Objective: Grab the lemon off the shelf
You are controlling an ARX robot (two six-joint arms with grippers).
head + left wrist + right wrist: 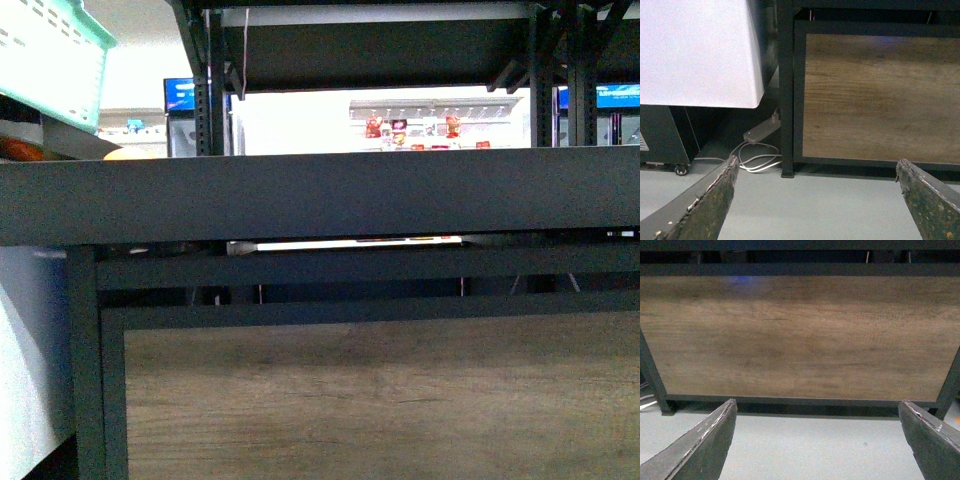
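The shelf fills the front view as a black metal rack; the raised front edge of one wide tray runs across the picture at eye level and hides what lies in it. No lemon can be made out. Only a yellow sliver peeks over that edge at the left, and I cannot tell which fruit it is. My left gripper is open over the grey floor, near the rack's post. My right gripper is open too, low before the rack's wooden bottom panel. Neither holds anything.
A mint-green basket hangs at the upper left, with something orange beneath it. A white cabinet stands beside the rack, with a power strip and white cables on the floor. Store shelves show far behind.
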